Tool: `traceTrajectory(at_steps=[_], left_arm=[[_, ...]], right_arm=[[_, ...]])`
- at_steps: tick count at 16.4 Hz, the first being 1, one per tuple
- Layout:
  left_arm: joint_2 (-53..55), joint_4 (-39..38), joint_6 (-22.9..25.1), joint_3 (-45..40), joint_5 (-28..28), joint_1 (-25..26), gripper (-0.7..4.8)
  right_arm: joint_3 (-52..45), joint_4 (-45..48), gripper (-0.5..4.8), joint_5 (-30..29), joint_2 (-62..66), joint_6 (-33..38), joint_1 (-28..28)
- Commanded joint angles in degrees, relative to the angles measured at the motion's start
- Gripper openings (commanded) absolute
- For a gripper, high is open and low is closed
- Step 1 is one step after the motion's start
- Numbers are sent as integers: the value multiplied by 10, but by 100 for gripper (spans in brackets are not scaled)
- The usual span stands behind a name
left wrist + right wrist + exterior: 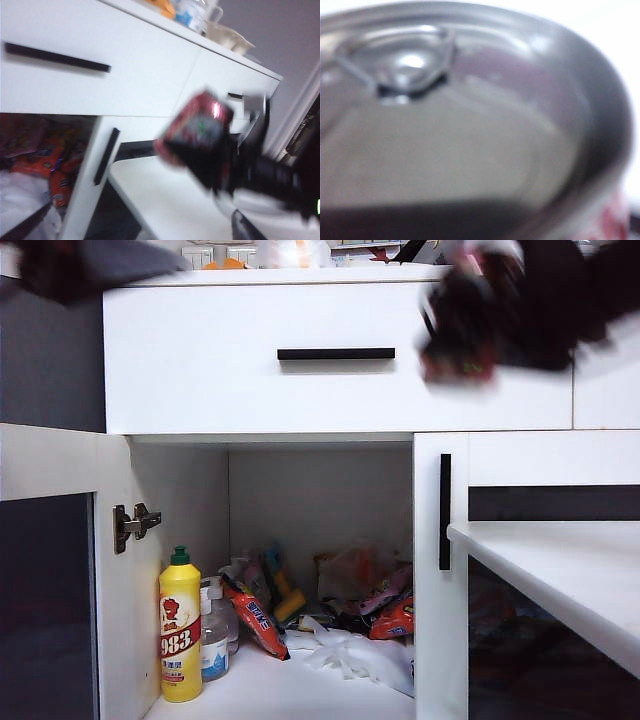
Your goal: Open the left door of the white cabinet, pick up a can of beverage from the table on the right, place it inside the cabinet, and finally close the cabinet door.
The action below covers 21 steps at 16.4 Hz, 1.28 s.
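Note:
The white cabinet (330, 390) stands with its left door (45, 590) swung wide open, so the inside shows. High in front of the drawer front, my right gripper (470, 325) is shut on the can of beverage (455, 365), red and motion-blurred. From the left wrist the can (197, 125) hangs tilted above the table (170, 200) in black fingers (215, 165). Its silver lid (460, 125) fills the right wrist view. My left arm (60, 265) is a dark blur at the top left. Only one dark fingertip (244, 229) of the left gripper shows, with my right gripper just beyond it.
Inside the cabinet stand a yellow bottle (180, 630) and a clear bottle (215, 635), with snack packets (380, 610) and white plastic (350, 650) behind. The narrower door (440, 580) is closed. The table (560, 570) juts in from the right at mid-height.

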Motion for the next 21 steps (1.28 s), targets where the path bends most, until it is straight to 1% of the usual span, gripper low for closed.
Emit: traceTrajectory(at_steps=[1, 2, 4, 5, 6, 7, 10, 11, 12, 14, 15, 16, 17, 19, 20, 21], left_arm=[[-80, -104, 12, 2, -9, 5, 479], [-111, -140, 12, 2, -15, 5, 479], [-177, -223, 12, 2, -67, 5, 479], [-199, -246, 12, 2, -83, 5, 479], [-214, -259, 12, 1, -89, 5, 479], [-228, -275, 12, 2, -90, 5, 479], [-231, -287, 12, 1, -90, 5, 479], [-231, -288, 12, 1, -89, 5, 479], [-231, -292, 12, 1, -90, 5, 479], [-231, -296, 12, 1, -92, 5, 479], [-231, -296, 12, 1, -102, 5, 479], [-231, -296, 12, 1, -109, 5, 479], [-231, -296, 12, 2, -113, 5, 479], [-231, -296, 12, 2, -113, 5, 479], [-236, -296, 12, 2, -115, 5, 479], [-243, -298, 12, 2, -117, 5, 479]], right_arm=[[108, -25, 162, -37, 28, -14, 2], [137, -24, 162, -42, 52, -14, 2], [199, -20, 176, -79, 151, -14, 3], [209, -12, 176, -83, 197, -14, 16], [210, -8, 176, -87, 221, -14, 23], [210, -7, 176, -87, 258, -14, 45], [212, 66, 175, -87, 343, -6, 72], [213, 99, 175, -87, 374, 26, 73], [221, 112, 175, -87, 400, 52, 78], [258, 114, 175, -83, 442, 53, 88], [287, 113, 175, -82, 461, 53, 93], [332, 109, 175, -66, 488, 53, 102], [399, 75, 176, -41, 521, 56, 109], [477, 35, 176, -41, 568, 61, 113], [518, 31, 175, -34, 598, 66, 116], [544, 28, 175, -33, 618, 91, 116]])
